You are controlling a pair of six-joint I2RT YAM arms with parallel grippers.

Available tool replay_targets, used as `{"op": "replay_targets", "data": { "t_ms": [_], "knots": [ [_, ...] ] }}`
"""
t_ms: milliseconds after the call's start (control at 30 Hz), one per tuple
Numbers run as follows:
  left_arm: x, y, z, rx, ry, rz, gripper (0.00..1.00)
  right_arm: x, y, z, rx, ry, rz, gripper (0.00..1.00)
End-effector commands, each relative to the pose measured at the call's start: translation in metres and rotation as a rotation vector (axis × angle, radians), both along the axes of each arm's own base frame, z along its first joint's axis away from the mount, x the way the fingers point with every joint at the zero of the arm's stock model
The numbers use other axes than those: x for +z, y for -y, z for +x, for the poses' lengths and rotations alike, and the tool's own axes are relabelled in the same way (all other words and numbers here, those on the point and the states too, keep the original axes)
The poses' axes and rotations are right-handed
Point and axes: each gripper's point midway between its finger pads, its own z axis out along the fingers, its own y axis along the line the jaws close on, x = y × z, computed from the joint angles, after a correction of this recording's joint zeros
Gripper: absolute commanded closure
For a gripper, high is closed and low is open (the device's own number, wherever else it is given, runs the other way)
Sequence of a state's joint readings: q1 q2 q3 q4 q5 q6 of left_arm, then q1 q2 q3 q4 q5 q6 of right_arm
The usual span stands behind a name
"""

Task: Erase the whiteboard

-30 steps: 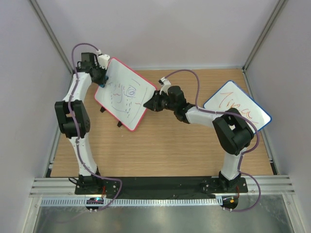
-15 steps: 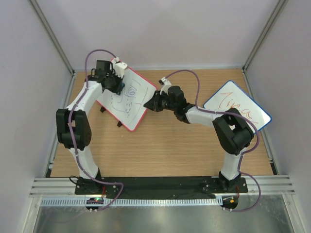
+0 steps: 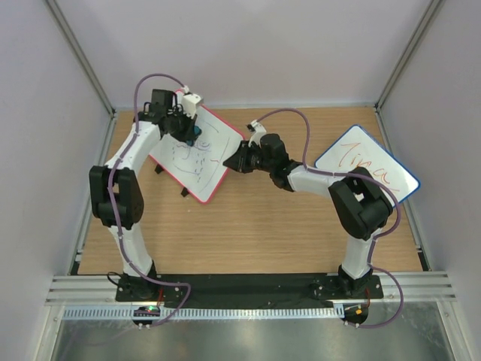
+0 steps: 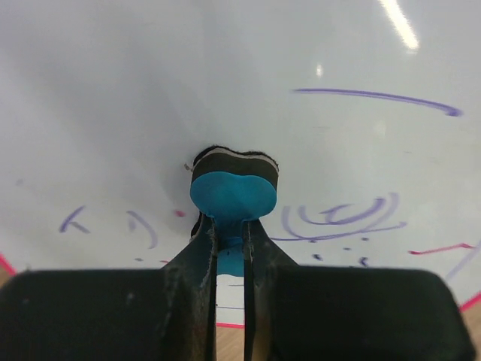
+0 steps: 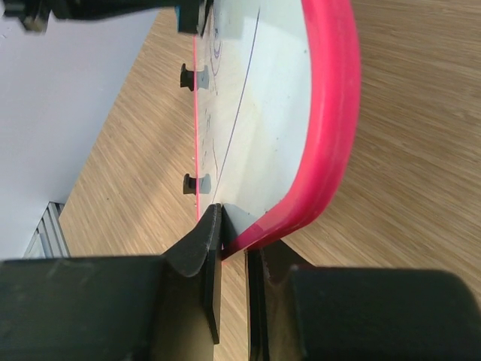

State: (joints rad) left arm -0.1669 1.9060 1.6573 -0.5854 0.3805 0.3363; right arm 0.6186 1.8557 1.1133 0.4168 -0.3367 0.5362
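Observation:
The whiteboard (image 3: pixel 197 162) has a red-pink frame and is held tilted above the table's back left. It bears faint purple and red scribbles (image 4: pixel 338 218). My left gripper (image 3: pixel 191 134) is shut on a blue eraser (image 4: pixel 233 194) and presses it against the board's upper part. My right gripper (image 3: pixel 231 161) is shut on the board's right corner; the wrist view shows the pink rim (image 5: pixel 327 128) pinched between its fingers (image 5: pixel 210 256).
A second, blue-framed board (image 3: pixel 366 171) with orange writing lies at the right, partly under my right arm. The wooden table (image 3: pixel 255 226) is walled on three sides. Two small black feet are fixed to the edge of the held board.
My left gripper has swept the eraser rightward across the board's upper part. The face scribbles there are fainter and partly wiped. The right arm has not moved.

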Motion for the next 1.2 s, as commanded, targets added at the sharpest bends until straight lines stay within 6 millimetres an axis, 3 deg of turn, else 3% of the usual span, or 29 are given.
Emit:
{"op": "replay_targets", "data": {
  "t_ms": [0,200,267,367,433,533,567,600,667,700,767,800,933,1000,1100,1167],
  "knots": [
    [-0.052,-0.05,0.034,0.143,-0.052,0.093,1.0,-0.03,0.005,-0.026,0.117,0.056,-0.158,0.99],
    [-0.059,-0.125,0.069,0.321,-0.017,0.124,1.0,-0.032,0.003,-0.026,0.124,0.06,-0.161,0.99],
    [-0.071,-0.142,0.069,0.366,-0.059,0.135,1.0,-0.03,0.002,-0.026,0.129,0.061,-0.155,0.99],
    [-0.088,-0.149,0.067,0.383,-0.101,0.148,1.0,-0.028,0.002,-0.025,0.126,0.065,-0.151,0.99],
    [-0.087,-0.139,0.06,0.356,-0.112,0.111,1.0,-0.027,0.002,-0.025,0.126,0.068,-0.15,0.99],
    [-0.077,-0.106,0.051,0.269,-0.095,0.045,1.0,-0.026,0.002,-0.024,0.123,0.069,-0.15,0.99],
    [-0.069,-0.098,0.039,0.245,-0.088,0.034,1.0,-0.027,0.003,-0.026,0.125,0.068,-0.152,0.99],
    [-0.064,-0.067,0.032,0.165,-0.071,0.012,1.0,-0.027,0.003,-0.025,0.122,0.069,-0.152,0.99],
    [-0.053,-0.04,0.008,0.088,-0.056,-0.006,1.0,-0.029,0.005,-0.026,0.12,0.064,-0.157,0.99],
    [-0.049,-0.015,-0.002,0.025,-0.042,-0.008,1.0,-0.028,0.004,-0.026,0.119,0.068,-0.158,0.99],
    [-0.049,0.011,-0.022,-0.037,-0.04,-0.012,1.0,-0.028,0.005,-0.026,0.116,0.067,-0.159,0.99],
    [-0.05,0.034,-0.034,-0.09,-0.047,-0.015,1.0,-0.028,0.005,-0.026,0.116,0.067,-0.16,0.99],
    [-0.055,0.07,-0.059,-0.172,-0.078,-0.032,1.0,-0.027,0.007,-0.026,0.112,0.069,-0.164,0.99],
    [-0.056,0.074,-0.057,-0.169,-0.089,-0.04,1.0,-0.026,0.008,-0.027,0.11,0.072,-0.163,0.99],
    [-0.064,0.064,-0.044,-0.132,-0.091,-0.01,1.0,-0.026,0.009,-0.027,0.11,0.075,-0.169,0.99],
    [-0.066,0.044,-0.03,-0.071,-0.085,0.013,1.0,-0.026,0.01,-0.028,0.109,0.074,-0.17,0.99]
  ]
}}
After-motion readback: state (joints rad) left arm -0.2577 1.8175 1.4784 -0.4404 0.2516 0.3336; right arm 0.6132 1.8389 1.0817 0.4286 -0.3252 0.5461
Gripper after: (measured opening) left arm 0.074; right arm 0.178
